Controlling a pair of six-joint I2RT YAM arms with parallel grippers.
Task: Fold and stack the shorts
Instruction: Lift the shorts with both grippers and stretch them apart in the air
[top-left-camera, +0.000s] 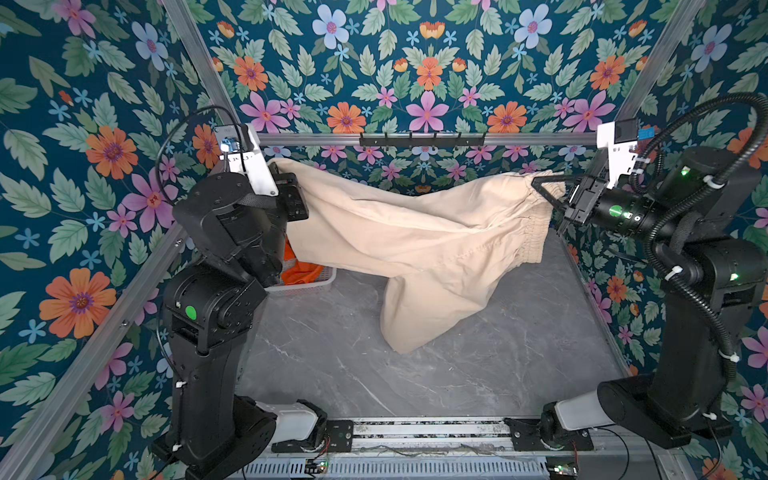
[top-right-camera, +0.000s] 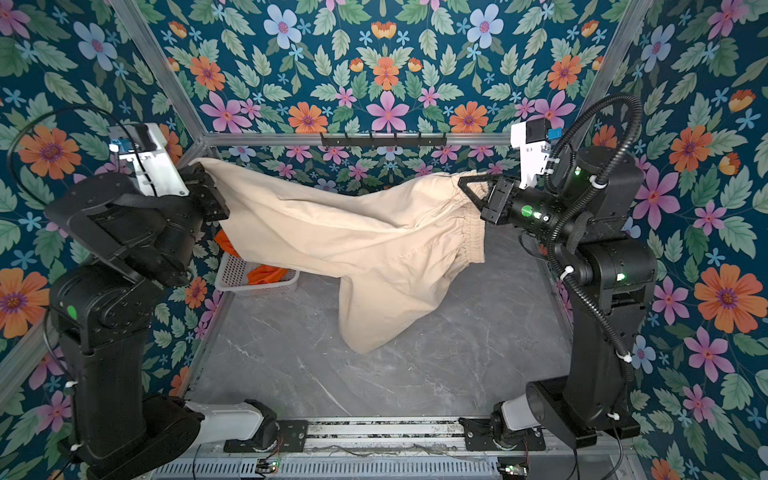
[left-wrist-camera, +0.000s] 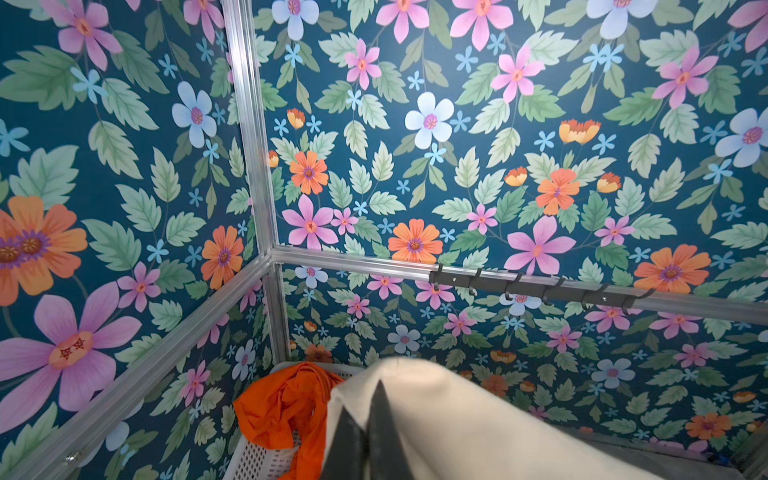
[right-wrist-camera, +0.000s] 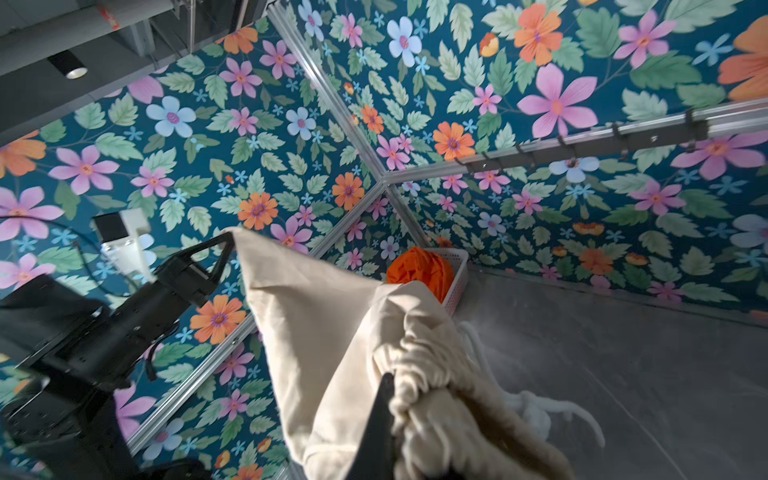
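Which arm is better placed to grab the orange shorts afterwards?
Left, likely: the basket holding the orange shorts sits near the left claw, while the right claw grips the beige shorts far from it.

A white perforated basket (top-right-camera: 235, 270) sits in the far left corner of the grey marble-patterned worktop (top-left-camera: 457, 374), which is enclosed by walls (top-left-camera: 415, 62) of dark teal floral wallpaper framed with aluminium rails (top-left-camera: 316, 139), the back rail carrying a black rack of hooks (top-left-camera: 422, 140).
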